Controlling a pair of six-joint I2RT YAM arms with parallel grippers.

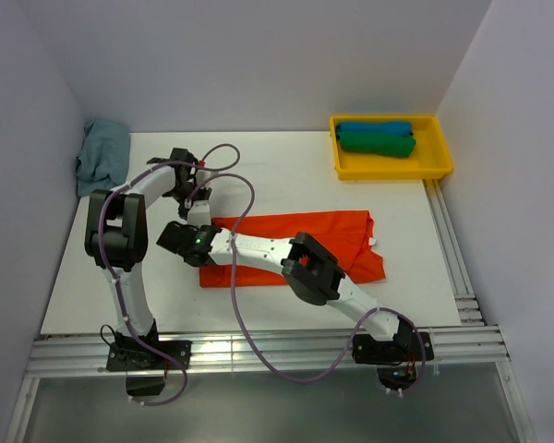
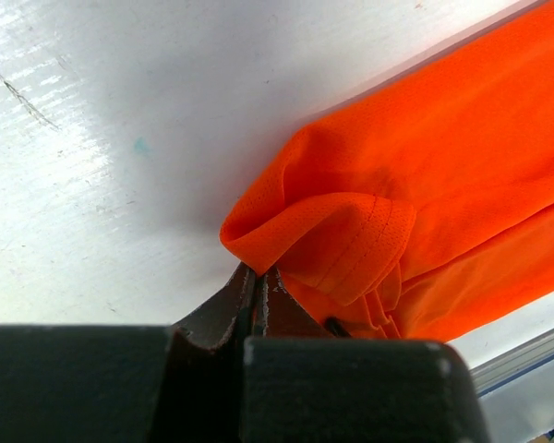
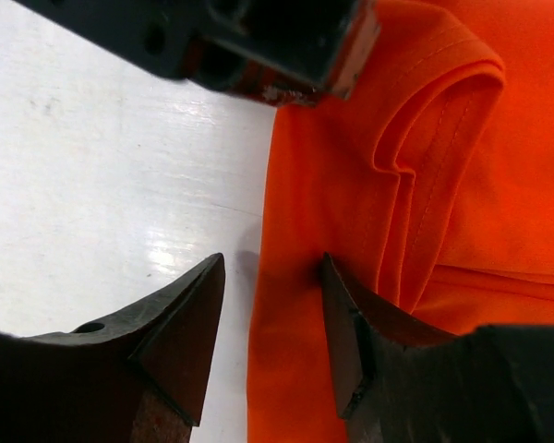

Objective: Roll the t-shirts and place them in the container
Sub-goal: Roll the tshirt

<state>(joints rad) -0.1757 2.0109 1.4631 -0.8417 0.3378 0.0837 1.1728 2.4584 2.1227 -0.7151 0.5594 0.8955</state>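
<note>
The orange t-shirt (image 1: pixel 295 245) is seen folded into a long strip across the middle of the white surface (image 1: pixel 286 166), running from 9 o'clock to 3 o'clock in the top view. Both arms are gathered at the strip's 9 o'clock end.

The left fingers (image 2: pixel 220 312) are pressed together, and a corner of the orange cloth is pinched between their tips. In the left wrist view the fabric is drawn up into a rounded fold right at the tips, with the rest spread away toward 2 o'clock.

The right fingers (image 3: pixel 180 341) are held spread. In the right wrist view one is set over bare surface at 7 o'clock and the other over orange cloth at 5 o'clock. The shirt's edge lies in the gap between them, not gripped.

At 2 o'clock of the top view, a blue t-shirt (image 1: pixel 374 127) and a green t-shirt (image 1: pixel 377 144) are laid rolled, side by side, in the yellow tray (image 1: pixel 392 171). A grey-blue cloth (image 1: pixel 102 155) is bunched at 10 o'clock.
</note>
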